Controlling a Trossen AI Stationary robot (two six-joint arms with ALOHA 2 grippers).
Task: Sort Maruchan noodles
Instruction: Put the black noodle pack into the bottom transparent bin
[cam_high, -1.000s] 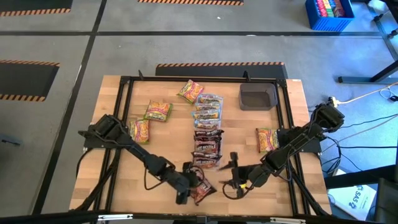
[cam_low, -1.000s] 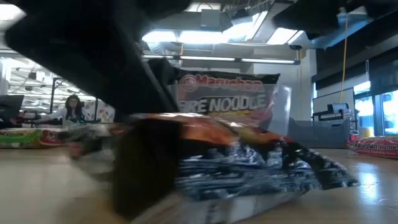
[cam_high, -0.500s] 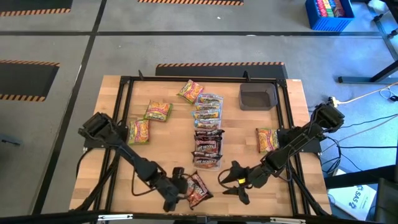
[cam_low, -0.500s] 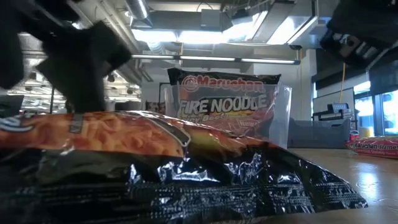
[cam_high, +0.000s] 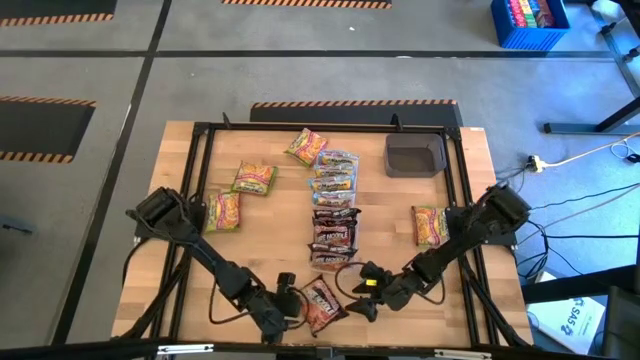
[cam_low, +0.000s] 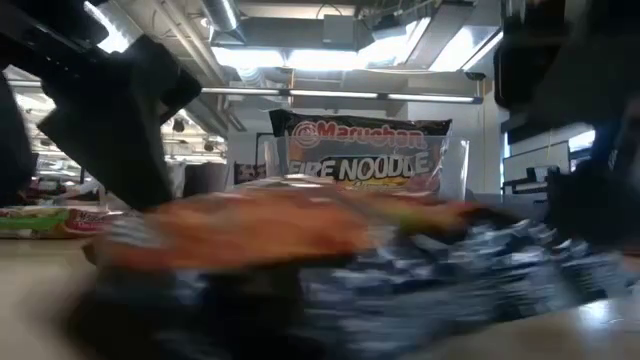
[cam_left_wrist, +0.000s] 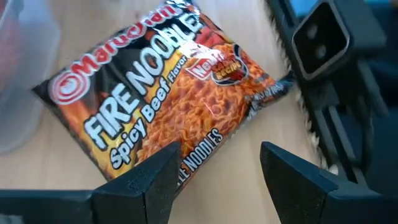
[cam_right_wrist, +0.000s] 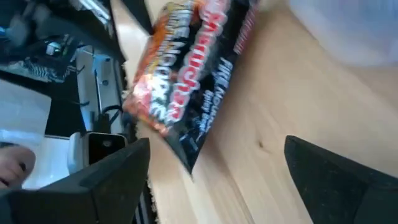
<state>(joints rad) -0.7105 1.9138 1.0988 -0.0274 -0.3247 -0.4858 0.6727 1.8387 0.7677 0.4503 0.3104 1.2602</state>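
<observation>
The Maruchan Fire Noodle packet (cam_high: 321, 304) lies flat on the wooden counter (cam_high: 270, 220) near its front edge, between the two grippers. The left gripper (cam_high: 288, 297) sits just beside the packet on one side, its jaws released and straddling nothing; the left wrist view shows both fingers (cam_left_wrist: 144, 186) spread, with the packet's lower edge just beyond them. The right gripper (cam_high: 362, 288) stands close on the other side, jaws spread wide and grasping nothing; in the right wrist view the packet lies clear of both fingers (cam_right_wrist: 93, 186).

The wrist views give the printing (Spicy Beef flavor, black and orange wrapper), which the high view cannot resolve. The high view alone shows the layout: a column of maroon packets (cam_high: 334, 232) down the middle of the counter, pale blue-orange packets (cam_high: 334, 172) above them, yellow-green-red packets (cam_high: 252, 178) to the left side, one more such packet (cam_high: 429, 224) to the right, and a dark grey tray (cam_high: 414, 155) at the far right corner.

The low view shows the near packet blurred across the foreground, and behind it the label end of another Fire Noodle packet (cam_low: 365, 150) facing the camera.
</observation>
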